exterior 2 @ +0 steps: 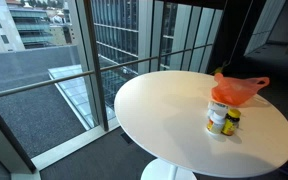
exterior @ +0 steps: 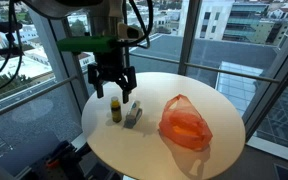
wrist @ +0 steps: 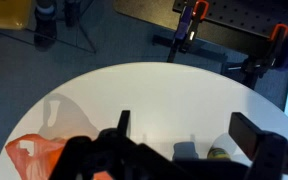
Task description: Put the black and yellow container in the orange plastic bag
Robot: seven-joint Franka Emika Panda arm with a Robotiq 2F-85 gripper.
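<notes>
— The black and yellow container (exterior: 115, 110) is standing upright near the rim of the desk (exterior: 184, 88), right under the tool (exterior: 113, 88). The fingers are spread wide with nothing between them.

— What worries you?

— It's a small, narrow thing. If one finger lands on its top instead of sliding past, I'd expect it to tip, and with the rim that close it could roll off. There's also a grey object (exterior: 134, 116) just beside it on the bag's side. A wide-open descent could clip that and shove both.

— And the orange bag (exterior: 185, 123)?

— It's slumped in a heap, apart from the container, past the grey piece. From here I can't tell whether its mouth is open or facing up. If it's folded over, the container may just land on top and slide off.

— Any room to work with?

— Plenty. The half of the desk toward the glass wall (exterior 2: 44, 60) is bare, and the air above the bag is free. The tight spots are the near rim and that neighbour.
</notes>
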